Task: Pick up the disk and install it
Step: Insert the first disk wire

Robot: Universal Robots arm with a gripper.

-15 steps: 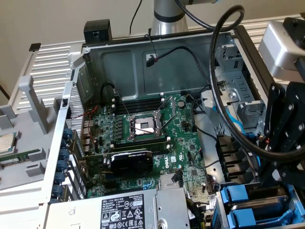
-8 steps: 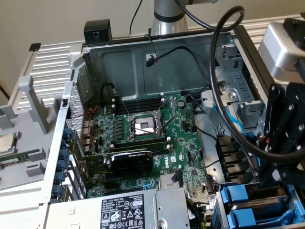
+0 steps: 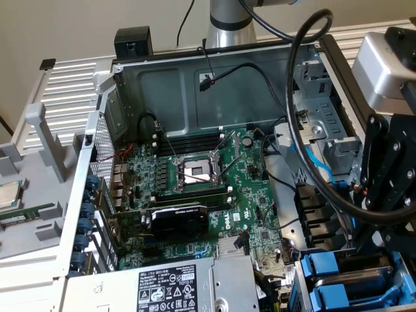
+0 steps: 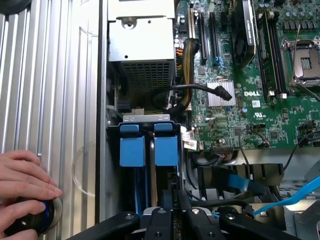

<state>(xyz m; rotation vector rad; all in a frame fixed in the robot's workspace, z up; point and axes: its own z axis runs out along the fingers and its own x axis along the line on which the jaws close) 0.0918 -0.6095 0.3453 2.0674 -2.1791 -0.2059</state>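
Note:
Two blue plastic carrier frames (image 4: 132, 150) (image 4: 166, 150) stand side by side in the drive bay at the case's corner. They also show at the lower right of the exterior view (image 3: 323, 266). The disk's metal body is hidden below these frames, so I cannot tell which one carries it. My gripper (image 4: 168, 212) hangs directly over the bay, above the frame nearer the motherboard, with its dark fingers drawn together. I see nothing between them. Its black linkage (image 3: 390, 188) rises at the exterior view's right.
The grey power-supply box (image 4: 142, 50) sits beside the bay, and the green motherboard (image 4: 260, 100) with its open processor socket (image 3: 195, 172) lies beyond. Blue and black cables (image 4: 235, 182) run close to the bay. A person's hand (image 4: 25, 185) rests on a round knob on the ribbed silver panel (image 4: 50, 100).

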